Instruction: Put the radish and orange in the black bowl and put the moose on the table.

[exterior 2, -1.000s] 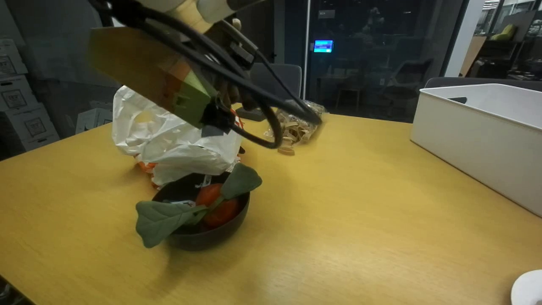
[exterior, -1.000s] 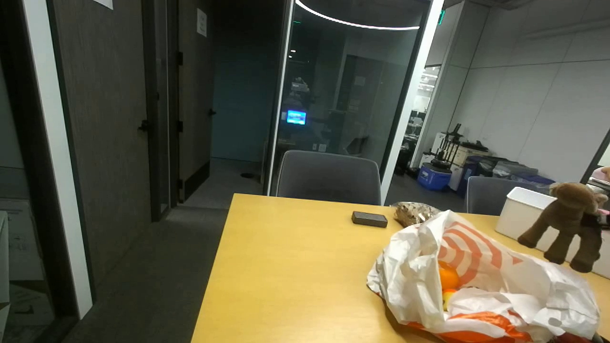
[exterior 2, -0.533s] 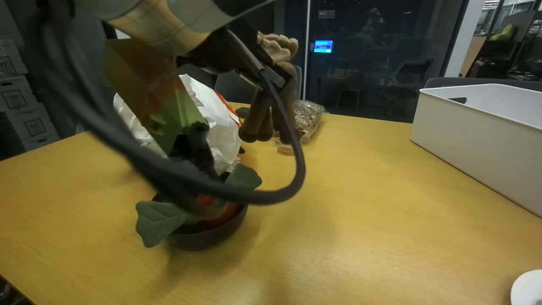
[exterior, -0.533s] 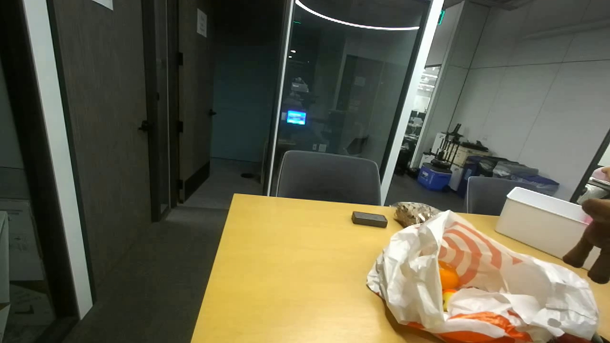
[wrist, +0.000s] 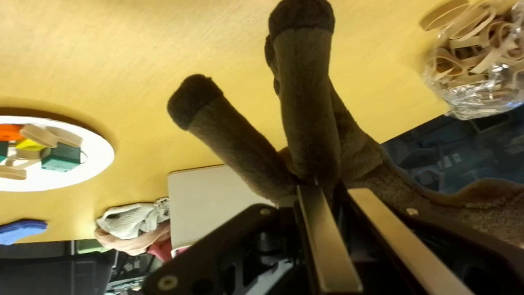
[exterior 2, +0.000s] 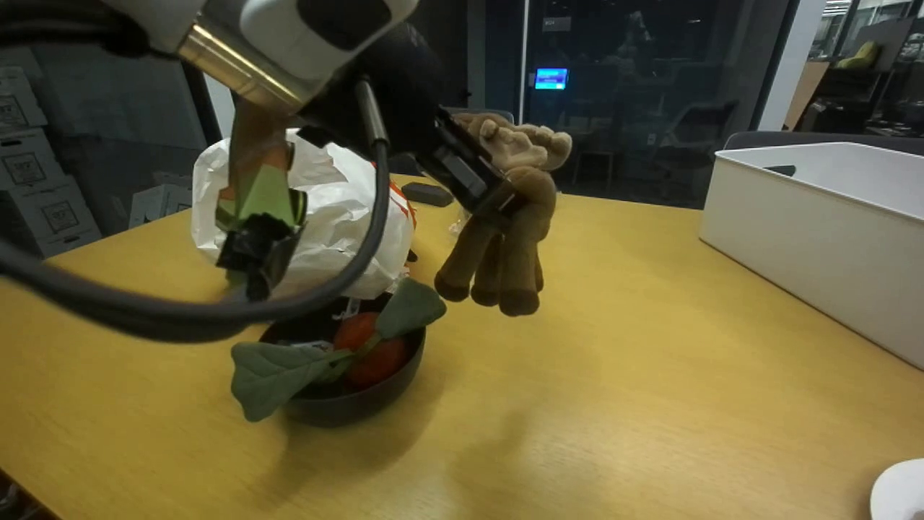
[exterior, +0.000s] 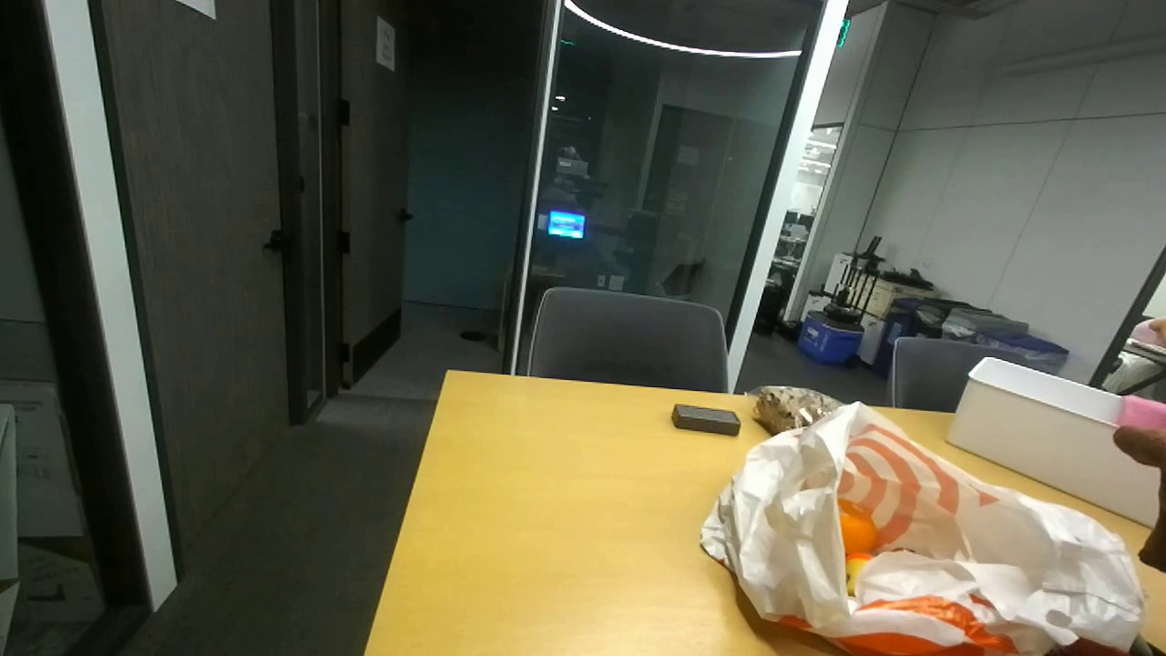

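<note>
One moose, legs down, clear above the table | gripper: jaws narrowly parted, clamping it | likely next: lower

No legible text anywhere, box labels and blue screen included.

Brown moose, black bowl, orange-striped bag
</note>
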Robot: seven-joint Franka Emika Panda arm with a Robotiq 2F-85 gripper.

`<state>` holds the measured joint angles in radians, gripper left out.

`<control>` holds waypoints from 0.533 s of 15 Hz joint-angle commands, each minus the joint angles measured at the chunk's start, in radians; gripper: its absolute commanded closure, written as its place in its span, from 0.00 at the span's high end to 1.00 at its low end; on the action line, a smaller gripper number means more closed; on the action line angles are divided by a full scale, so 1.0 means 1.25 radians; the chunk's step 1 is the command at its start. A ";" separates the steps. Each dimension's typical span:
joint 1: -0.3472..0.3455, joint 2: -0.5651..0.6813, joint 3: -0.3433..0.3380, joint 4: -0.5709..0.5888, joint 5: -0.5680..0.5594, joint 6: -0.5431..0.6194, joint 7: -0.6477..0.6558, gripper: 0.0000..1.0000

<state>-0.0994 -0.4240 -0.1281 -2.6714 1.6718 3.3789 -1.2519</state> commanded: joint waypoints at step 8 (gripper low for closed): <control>0.015 0.350 0.118 0.179 0.024 0.297 0.229 0.73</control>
<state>-0.0906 -0.0756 0.0062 -2.5250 1.6665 3.6741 -0.9792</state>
